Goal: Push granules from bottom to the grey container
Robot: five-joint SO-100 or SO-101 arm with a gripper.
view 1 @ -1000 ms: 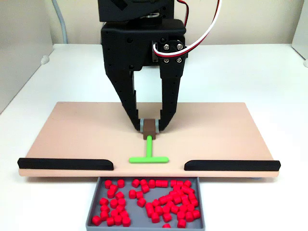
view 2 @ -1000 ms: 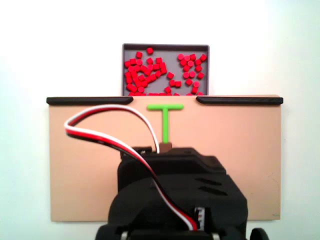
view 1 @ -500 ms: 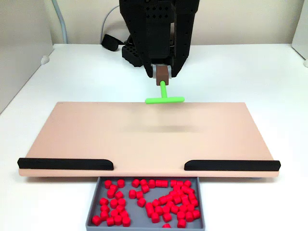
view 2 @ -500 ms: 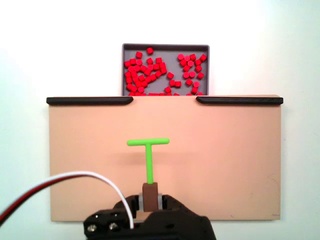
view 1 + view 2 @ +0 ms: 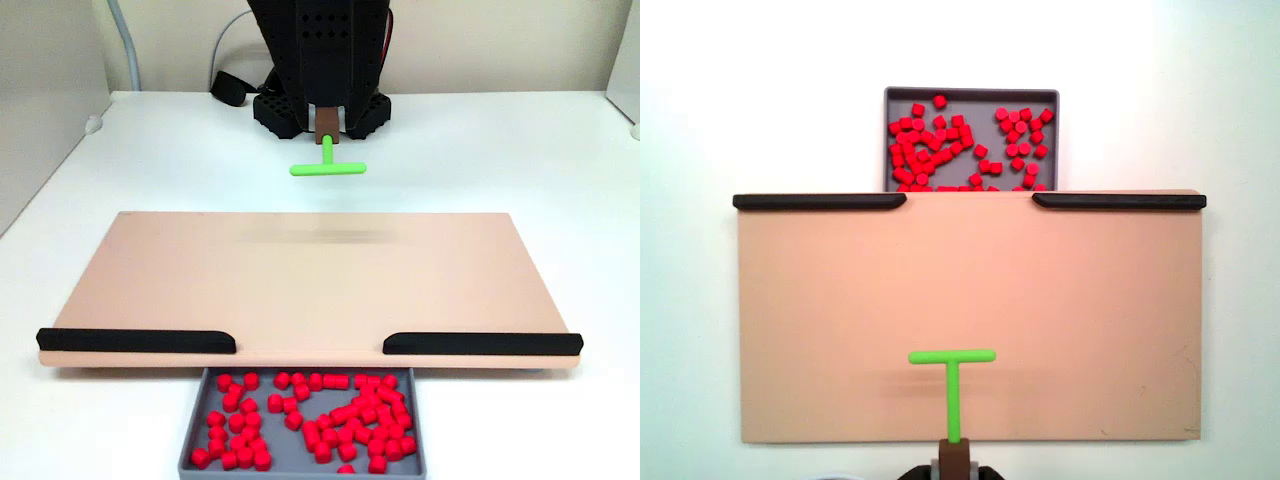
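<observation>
Several red granules (image 5: pixel 310 415) (image 5: pixel 940 150) lie inside the grey container (image 5: pixel 190 445) (image 5: pixel 972 94), which sits against the tan board (image 5: pixel 200 280) (image 5: pixel 820 320) at the gap between two black strips. No granules lie on the board. My black gripper (image 5: pixel 326 118) (image 5: pixel 955 468) is shut on the brown handle (image 5: pixel 326 124) (image 5: pixel 955 456) of the green T-shaped tool (image 5: pixel 328 168) (image 5: pixel 952 385). In both fixed views the tool hangs over the board's edge farthest from the container, its crossbar pointing toward the container. A faint shadow on the board suggests it is lifted.
Black strips (image 5: pixel 137 341) (image 5: pixel 480 344) line the board's container-side edge on both sides of the gap. The arm's base (image 5: pixel 285 108) and a black cable (image 5: pixel 230 88) stand behind the board on the white table. A grey panel (image 5: pixel 50 90) rises at the left.
My gripper has pulled back with the green tool from the gap by the container, across the whole board, to its opposite edge. The granules in the container have not moved.
</observation>
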